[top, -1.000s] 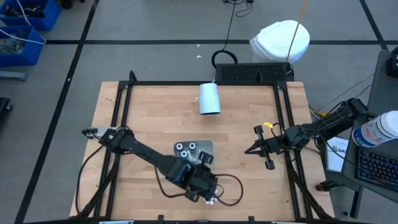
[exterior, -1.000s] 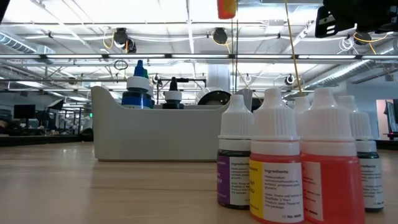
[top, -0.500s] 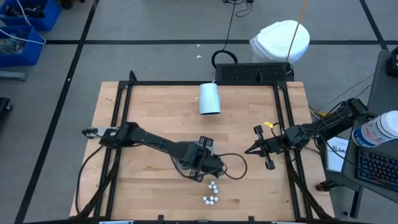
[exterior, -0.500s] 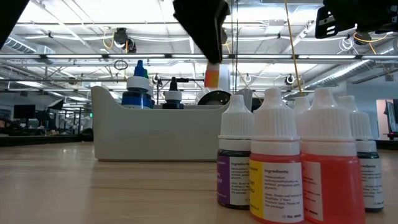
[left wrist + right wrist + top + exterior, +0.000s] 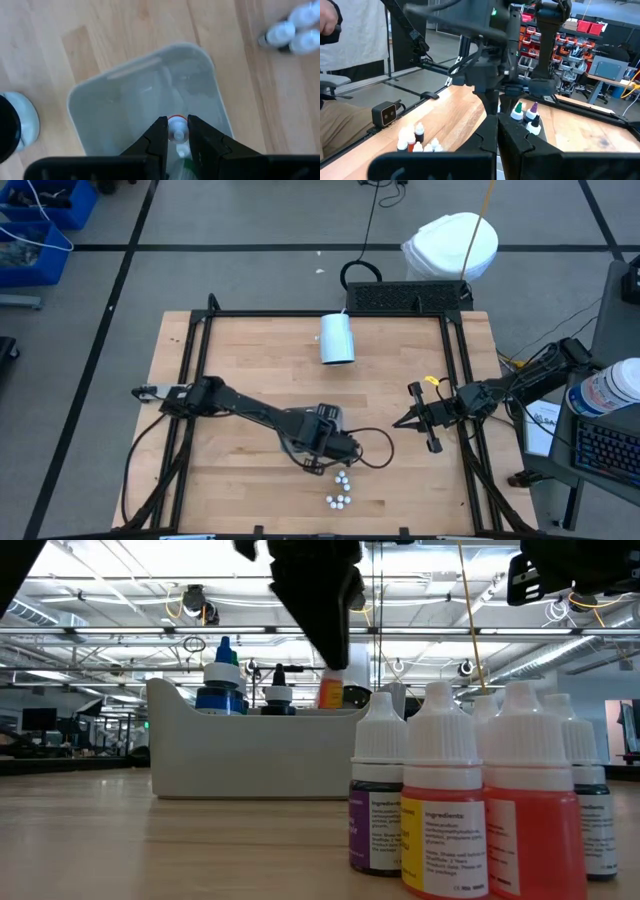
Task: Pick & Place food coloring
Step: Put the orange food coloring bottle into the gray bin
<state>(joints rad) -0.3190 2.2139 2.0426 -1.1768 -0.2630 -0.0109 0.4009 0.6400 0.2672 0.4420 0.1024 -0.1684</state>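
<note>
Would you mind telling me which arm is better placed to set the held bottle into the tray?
The left: its gripper already holds the orange bottle above the tray; the right gripper waits aside, shut.

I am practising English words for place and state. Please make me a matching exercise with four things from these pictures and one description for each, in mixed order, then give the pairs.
Things:
1. left gripper
2. right gripper
3. white cup
4. group of small bottles

Descriptions:
A. lies on its side at the far part of the table
B. stands on the wood near the front edge
C. holds a small bottle over the grey tray
D. shut and empty, waiting at the right side

Pairs: 1-C, 2-D, 3-A, 4-B
</note>
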